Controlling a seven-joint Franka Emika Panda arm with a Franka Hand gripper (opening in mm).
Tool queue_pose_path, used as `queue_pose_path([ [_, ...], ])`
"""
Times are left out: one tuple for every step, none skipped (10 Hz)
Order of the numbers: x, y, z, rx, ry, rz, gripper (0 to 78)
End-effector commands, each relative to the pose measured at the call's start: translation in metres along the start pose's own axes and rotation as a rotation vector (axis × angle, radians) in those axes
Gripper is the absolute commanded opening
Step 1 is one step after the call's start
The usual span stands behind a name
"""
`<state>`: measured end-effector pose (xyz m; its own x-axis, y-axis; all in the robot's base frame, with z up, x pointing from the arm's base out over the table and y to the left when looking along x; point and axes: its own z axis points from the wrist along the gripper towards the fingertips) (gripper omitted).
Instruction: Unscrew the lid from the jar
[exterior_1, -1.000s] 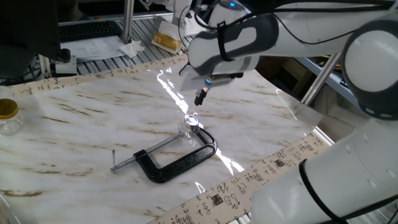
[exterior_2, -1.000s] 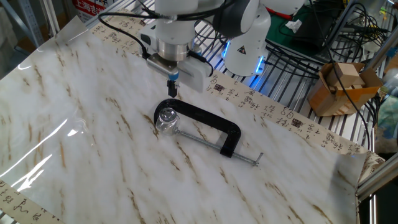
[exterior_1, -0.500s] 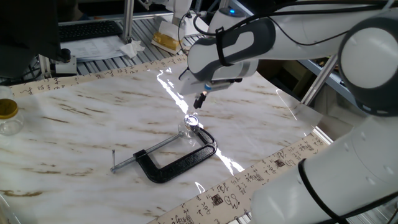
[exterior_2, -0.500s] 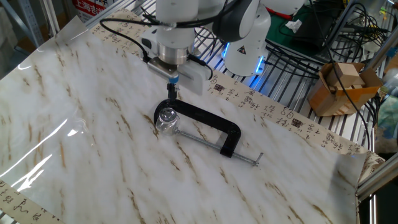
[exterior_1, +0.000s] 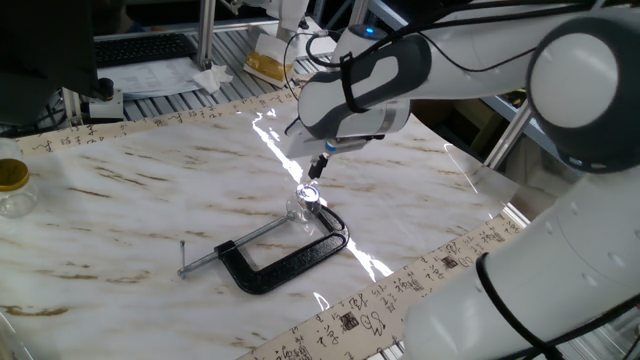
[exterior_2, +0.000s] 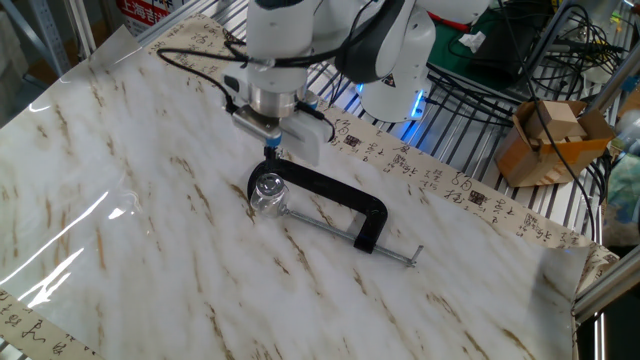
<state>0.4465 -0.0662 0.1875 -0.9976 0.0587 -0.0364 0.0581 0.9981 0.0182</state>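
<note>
Gripper (exterior_1: 319, 166), centre-top of one fixed view, hangs just above and slightly up-right of the lid (exterior_1: 309, 193); not touching. Fingers look close together, nothing between them: the claw is shut. In the other fixed view the gripper (exterior_2: 272, 152) sits directly above-right of the lid (exterior_2: 267, 186), w/ a small gap.

Lid: tiny clear glinting cap, on top of the jar (exterior_1: 302, 208), apparently seated; no visible gap or tilt. Jar (exterior_2: 267, 198): small, clear, upright on the table (exterior_1: 150, 210), frame centre. It stands at the jaw end of the clamp (exterior_1: 285, 255); whether the clamp actually pinches it or it merely stands beside the jaw cannot be told at this res.

Clamp (exterior_2: 335, 205): black C-shape lying flat, screw rod running toward lower left in one fixed view, toward lower right in the other.

Far left edge of one fixed view: larger jar w/ gold lid (exterior_1: 12, 186), well apart, not involved.

Progress (judged): early. Approach roughly aligned over the lid; nothing grasped, lid on. Remaining: descend, close fingers on the lid rim, rotate (prob. several regrasps, given limited wrist turn), lift cap clear. Risk: cap is small and slick, so the fingers may slip; jar may spin along if not truly held by the clamp.
</note>
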Motion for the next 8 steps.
queue_pose_path([
  [-0.0075, -0.0021, 0.0057, -0.007, 0.006, 0.023, 0.0],
  [-0.0075, -0.0021, 0.0059, -0.005, 0.006, 0.034, 0.0],
  [-0.0075, -0.0021, 0.0059, -0.005, 0.006, 0.034, 0.0],
  [-0.0071, -0.0024, 0.0079, -0.007, 0.005, 0.049, 0.0],
  [-0.0071, -0.0024, 0.008, -0.005, 0.001, 0.054, 0.0],
  [-0.0071, -0.0024, 0.008, -0.006, -0.003, 0.052, 0.0],
  [-0.0071, -0.0024, 0.008, -0.008, -0.007, 0.052, 0.0],
  [-0.0071, -0.0024, 0.008, -0.008, -0.008, 0.054, 0.0],
])
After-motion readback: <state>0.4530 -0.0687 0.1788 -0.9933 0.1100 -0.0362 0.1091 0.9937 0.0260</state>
